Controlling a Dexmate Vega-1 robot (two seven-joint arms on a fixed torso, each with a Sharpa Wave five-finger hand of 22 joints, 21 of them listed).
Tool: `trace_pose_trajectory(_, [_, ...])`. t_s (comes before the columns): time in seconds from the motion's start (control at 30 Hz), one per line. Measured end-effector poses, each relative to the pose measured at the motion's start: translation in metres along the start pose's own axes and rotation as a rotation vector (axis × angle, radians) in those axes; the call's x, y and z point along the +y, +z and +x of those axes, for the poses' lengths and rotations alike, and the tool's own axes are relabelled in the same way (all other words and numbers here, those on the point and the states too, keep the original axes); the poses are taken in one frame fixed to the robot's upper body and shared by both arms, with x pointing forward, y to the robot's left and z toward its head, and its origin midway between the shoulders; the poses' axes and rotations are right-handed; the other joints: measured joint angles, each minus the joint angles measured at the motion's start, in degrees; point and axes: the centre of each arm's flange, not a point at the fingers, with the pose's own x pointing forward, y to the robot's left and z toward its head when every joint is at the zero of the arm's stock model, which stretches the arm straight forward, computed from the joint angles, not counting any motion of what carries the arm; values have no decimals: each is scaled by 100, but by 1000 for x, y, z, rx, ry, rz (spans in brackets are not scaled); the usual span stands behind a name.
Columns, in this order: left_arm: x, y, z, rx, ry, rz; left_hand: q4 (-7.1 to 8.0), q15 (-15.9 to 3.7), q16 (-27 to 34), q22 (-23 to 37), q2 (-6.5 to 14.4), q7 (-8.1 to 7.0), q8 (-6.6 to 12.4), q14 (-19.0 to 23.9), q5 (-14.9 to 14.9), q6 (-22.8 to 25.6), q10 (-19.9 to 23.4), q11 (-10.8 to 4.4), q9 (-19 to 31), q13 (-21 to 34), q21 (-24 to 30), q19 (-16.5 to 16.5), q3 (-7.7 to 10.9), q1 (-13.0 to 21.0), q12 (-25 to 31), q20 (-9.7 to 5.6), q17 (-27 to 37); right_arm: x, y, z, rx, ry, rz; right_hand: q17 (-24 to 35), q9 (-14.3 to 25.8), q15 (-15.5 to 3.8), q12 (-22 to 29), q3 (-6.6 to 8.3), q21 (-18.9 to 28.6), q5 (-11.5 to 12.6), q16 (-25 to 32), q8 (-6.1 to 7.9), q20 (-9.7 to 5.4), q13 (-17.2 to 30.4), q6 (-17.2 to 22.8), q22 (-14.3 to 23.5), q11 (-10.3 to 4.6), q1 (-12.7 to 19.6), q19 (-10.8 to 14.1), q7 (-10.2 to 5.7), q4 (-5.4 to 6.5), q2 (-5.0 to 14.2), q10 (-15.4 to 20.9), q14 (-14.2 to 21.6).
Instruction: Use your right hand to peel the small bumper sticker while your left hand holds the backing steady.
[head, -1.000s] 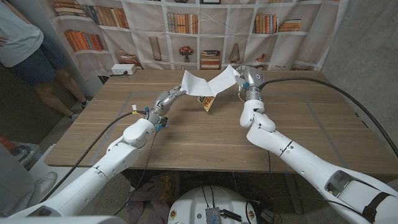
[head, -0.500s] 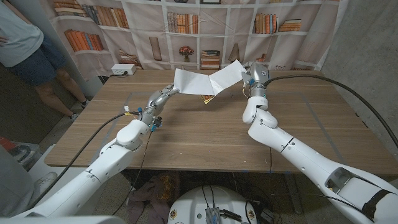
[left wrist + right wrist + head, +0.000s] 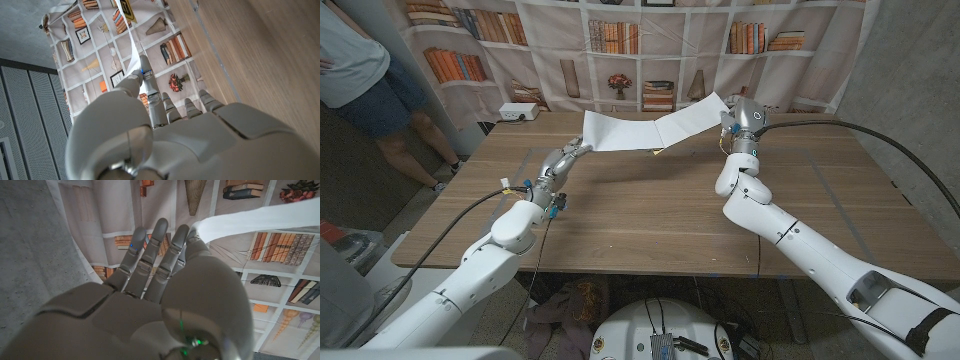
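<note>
The left hand [image 3: 560, 160] is seen raised above the table [image 3: 650, 215], its fingers pinched on the left end of the white backing [image 3: 617, 131]; in the left wrist view the sheet edge is caught between thumb and fingers [image 3: 142, 75]. The strip is stretched nearly taut between the two hands, well clear of the wood, and sags slightly in the middle, where a small yellow-and-dark patch, probably the bumper sticker [image 3: 655, 151], hangs at its lower edge. At the right end the sheet is clamped by the right hand [image 3: 738, 122], the thumb pressed against the fingers [image 3: 160, 245]. A tear at the middle, or a slip from the left pinch, may be judged likely if the pull is widened. Whether the sticker is being separated cannot be told. Both arms are extended forward and outward.
</note>
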Motion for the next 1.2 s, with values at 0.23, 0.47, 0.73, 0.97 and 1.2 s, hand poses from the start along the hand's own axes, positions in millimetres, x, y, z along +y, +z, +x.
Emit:
trace_pose_trajectory(0.23, [4, -2, -8, 4, 16, -1, 0, 0, 0, 0, 0, 0, 0, 0, 0, 0, 0, 0, 1, 0, 0, 0, 0, 0, 0, 0, 0, -2, -3, 0, 13, -3, -12, 0, 0, -6, 0, 0, 0, 0, -22, 0, 0, 0, 0, 0, 1, 0, 0, 0, 0, 0, 0, 6])
trace_pose_trajectory(0.47, [11, -1, -14, -12, 48, -1, 0, 0, 0, 0, 1, 0, 0, 0, 0, 0, 0, 0, 1, 0, 0, 0, -1, -2, 0, 1, 0, -7, -7, -1, 16, -9, -23, 0, 0, -6, 0, 0, 0, 0, -22, 0, 0, 0, 0, -27, 1, 0, 1, 0, 0, 0, 0, 5])
trace_pose_trajectory(0.73, [14, 0, -17, -23, 71, -2, 0, 0, 0, 0, 24, 0, 0, 0, 0, -1, 0, 1, 2, 0, 0, 3, -1, -25, -46, -1, 0, -11, -9, 2, 26, -23, -31, 0, 0, -6, 0, 0, 34, 0, -22, 0, 0, 0, 0, -27, 2, 0, 1, 0, 0, 0, 0, 5])
trace_pose_trajectory(0.97, [15, 0, -19, -28, 79, 2, 8, 0, 1, 0, 24, 0, 0, 0, 0, -1, 0, 1, 2, 0, 0, 3, 40, -25, -45, -1, -29, -14, -14, 6, 32, -35, -40, 0, 0, -6, -21, 0, 34, 0, -27, 0, 0, -1, 0, -53, 11, 0, 1, 0, 0, 0, 8, 5])
trace_pose_trajectory(1.2, [17, -1, -22, -26, 94, 5, -7, 0, 1, 0, 24, 0, 0, 0, 0, -1, 33, -31, 2, 0, 0, 3, 55, -25, -45, -1, -29, -15, -20, 8, 45, -37, -54, 0, 0, -6, -21, 0, 33, 0, -43, 0, 0, -1, 0, -78, 11, 0, 1, 0, 0, 0, 8, 5])
